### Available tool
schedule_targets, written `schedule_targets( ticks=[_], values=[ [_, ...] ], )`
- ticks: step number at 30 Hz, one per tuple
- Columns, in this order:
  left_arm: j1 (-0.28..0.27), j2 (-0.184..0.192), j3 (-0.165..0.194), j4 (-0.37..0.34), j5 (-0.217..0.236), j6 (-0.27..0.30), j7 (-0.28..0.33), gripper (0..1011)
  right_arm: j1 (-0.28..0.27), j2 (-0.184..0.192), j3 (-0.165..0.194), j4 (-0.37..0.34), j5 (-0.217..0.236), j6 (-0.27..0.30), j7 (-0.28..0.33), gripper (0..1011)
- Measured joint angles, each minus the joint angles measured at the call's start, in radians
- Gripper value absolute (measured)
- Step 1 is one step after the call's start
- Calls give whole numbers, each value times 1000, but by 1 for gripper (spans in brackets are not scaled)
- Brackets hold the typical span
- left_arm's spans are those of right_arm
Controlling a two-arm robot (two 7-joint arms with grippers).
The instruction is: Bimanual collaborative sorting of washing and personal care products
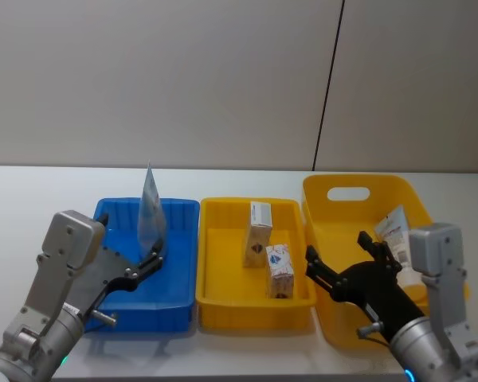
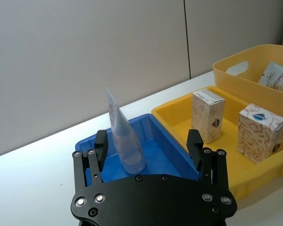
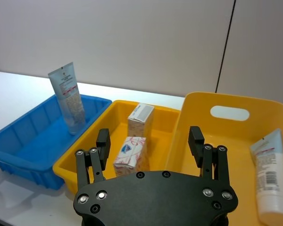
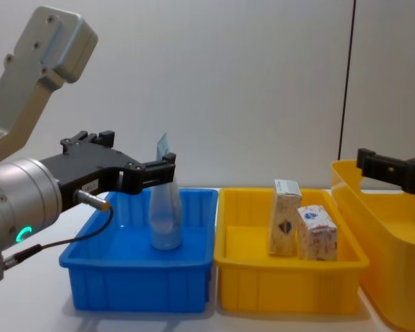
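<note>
Blue plastic marks the home for soft packs. One pale-blue squeeze tube stands upright on its cap in the blue bin (image 1: 167, 314), toward the bin's far side. The left hand (image 2: 147, 141) hovers low over this bin with its fingers spread wide and nothing between them. The tube rises just ahead of the hand, closer to one finger, and I cannot tell whether that finger touches it. My judgement is that the hand is either leaving the tube to stand on its own or lining up on it.

Two cream cartons (image 1: 259, 233) stand close together in the shallow yellow tray (image 1: 247, 310), kept apart from the tubes by kind. A second squeeze tube lies slanted in the deep yellow bin (image 1: 394, 195), which looks like the supply to be sorted. The right hand (image 1: 342, 255) hangs over that bin's near part, on the side next to the tray. Its fingers are released and empty, and it is well placed to reach the lying tube. All three containers sit side by side on the white tabletop (image 1: 48, 191).
</note>
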Motion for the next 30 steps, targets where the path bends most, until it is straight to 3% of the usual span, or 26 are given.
schedule_targets(
  ticks=[11,21,30],
  values=[
    [1,0,0,-1,1,0,3,1002,55,-48,-37,16,-3,118,-20,1003],
    [1,0,1,-2,1,0,3,1001,106,-97,-78,56,-44,237,-79,1003],
    [1,0,1,-1,1,0,3,1001,140,-134,-108,101,-80,293,-118,1003]
  ],
)
